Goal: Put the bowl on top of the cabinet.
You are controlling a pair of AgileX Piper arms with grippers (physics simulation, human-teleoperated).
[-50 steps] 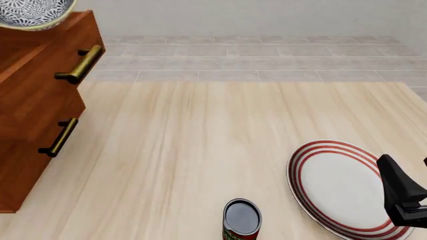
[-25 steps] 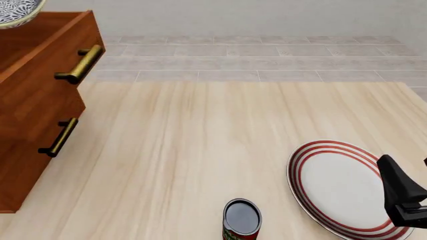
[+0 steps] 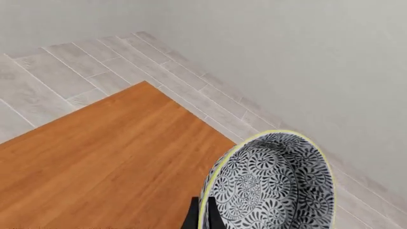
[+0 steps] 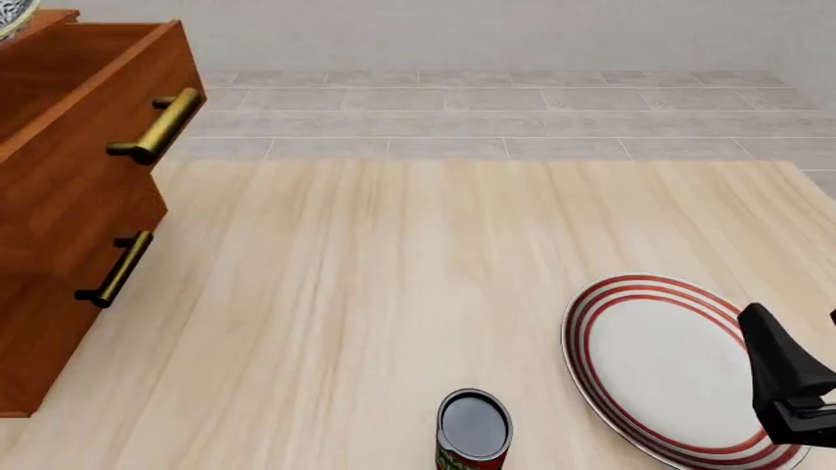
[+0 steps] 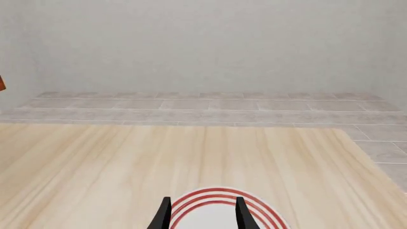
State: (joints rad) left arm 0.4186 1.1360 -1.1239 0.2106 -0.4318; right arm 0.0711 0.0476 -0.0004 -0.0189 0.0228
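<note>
Left pincer (image 3: 202, 218) is clamped on the bowl (image 3: 270, 186), held tilted over the cabinet (image 3: 114, 167) top. Level it, lower gently, release inboard toward 9 o'clock. Right pincer (image 5: 202, 212) hangs apart.

patterned bowl (image 3: 270, 188) tilted, above brown cabinet (image 3: 108, 167)

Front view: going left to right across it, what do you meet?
bowl → cabinet → dark can → red-ringed plate → right gripper
</note>
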